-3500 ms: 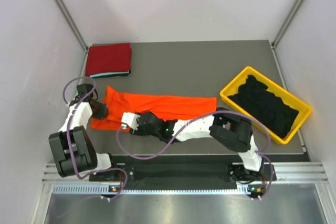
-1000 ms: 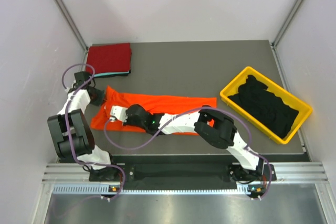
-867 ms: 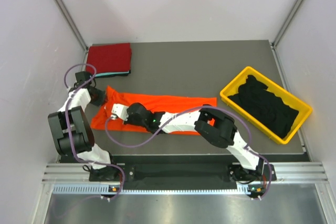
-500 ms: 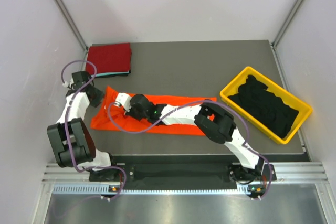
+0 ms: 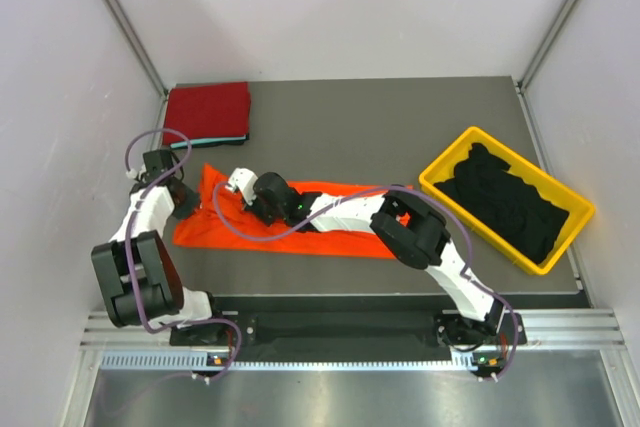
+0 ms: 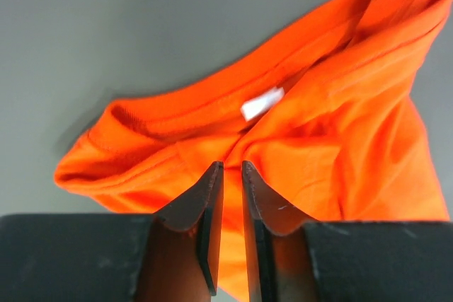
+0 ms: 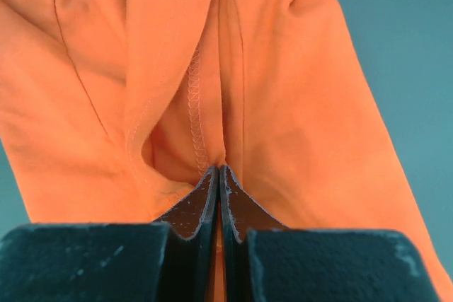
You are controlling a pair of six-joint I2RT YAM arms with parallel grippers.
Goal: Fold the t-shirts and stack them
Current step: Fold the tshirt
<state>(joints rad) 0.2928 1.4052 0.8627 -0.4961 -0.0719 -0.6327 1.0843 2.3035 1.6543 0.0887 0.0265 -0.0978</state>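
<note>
Orange t-shirt (image 5: 203, 231) lies stretched across the worktop (image 5: 380, 137), lower left. Right pincer (image 7: 219, 169) is clamped on its seam fold. Left pincer (image 6: 228, 166) stands barely parted at the collar, grip unclear.

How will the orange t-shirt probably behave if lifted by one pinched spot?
Probably floppy: the orange t-shirt lies in soft folds, so it would likely hang down from the right tool pinching it. It looks thin, so probably light. Pushed, it would likely bunch up rather than slide whole.
</note>
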